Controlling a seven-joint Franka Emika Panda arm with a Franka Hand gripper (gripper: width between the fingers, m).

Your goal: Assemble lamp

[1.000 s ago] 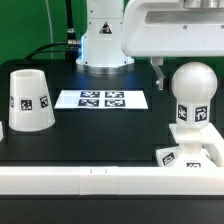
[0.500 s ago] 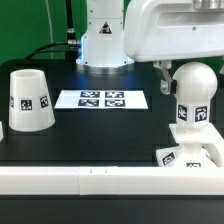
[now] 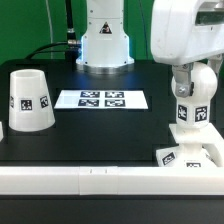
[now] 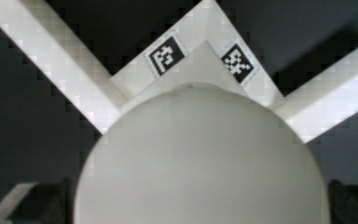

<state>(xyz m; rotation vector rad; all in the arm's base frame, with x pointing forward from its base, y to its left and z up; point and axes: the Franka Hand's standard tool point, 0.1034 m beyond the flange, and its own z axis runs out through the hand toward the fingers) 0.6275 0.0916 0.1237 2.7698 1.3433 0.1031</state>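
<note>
The white bulb post [image 3: 196, 100] stands upright on the flat square base [image 3: 190, 155] at the exterior view's right, near the front. My gripper [image 3: 197, 82] is right over it, fingers down on both sides of the round top. In the wrist view the bulb [image 4: 202, 150] fills the space between the dark fingers [image 4: 16, 205], with a gap on each side, and the tagged base [image 4: 202, 40] lies beyond it. The gripper [image 4: 181, 205] is open. The tapered shade [image 3: 30, 100] stands apart at the exterior view's left, narrow end up.
The marker board [image 3: 102, 99] lies flat in the middle of the black table. The arm's white pedestal [image 3: 104, 40] stands behind it. A white rail [image 3: 90, 178] runs along the table's front edge.
The hand has turned in place over the bulb, and now covers its top. The lamp parts have not moved.
</note>
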